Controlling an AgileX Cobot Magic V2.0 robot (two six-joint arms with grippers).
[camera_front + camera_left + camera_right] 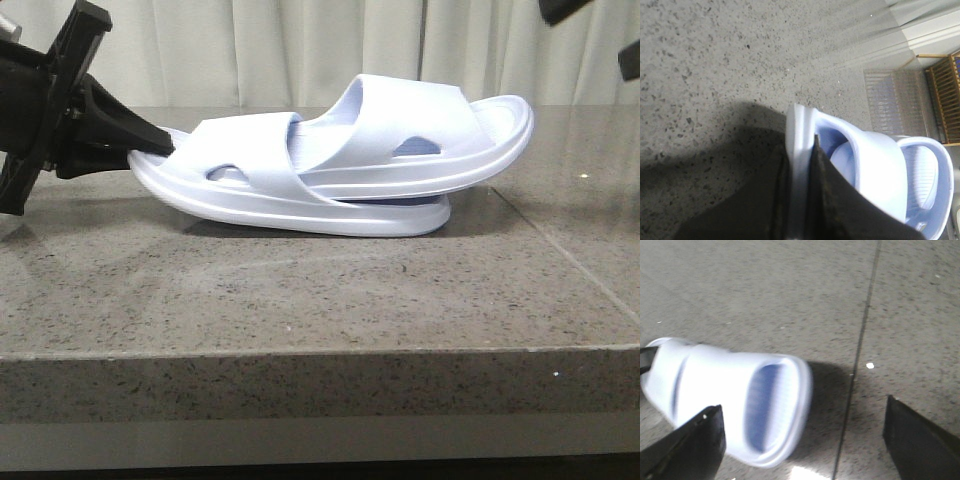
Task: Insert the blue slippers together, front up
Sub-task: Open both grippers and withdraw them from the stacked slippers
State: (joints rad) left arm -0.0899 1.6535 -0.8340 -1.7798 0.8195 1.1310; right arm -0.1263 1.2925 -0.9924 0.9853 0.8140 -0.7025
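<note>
From the front, the blue slippers [340, 165] lie in the middle of the speckled grey stone table [300, 300], nested: the upper slipper [420, 135] is pushed through the strap of the lower slipper [250, 195], its far end tilted up to the right, while the lower sole rests on the table. The left end effector [150, 145] comes in from the left and is clamped on the lower slipper's end rim. No brand, label or writing can be read on anything. In the left wrist view, the dark fingers [830, 195] pinch that pale rim [797, 165] between them, with the ridged footbed [925, 180] beyond. In the right wrist view, the right end effector [802, 440] hangs above the table, spread wide and holding nothing, the blurred slippers [735, 395] beneath its one finger [690, 445].
</note>
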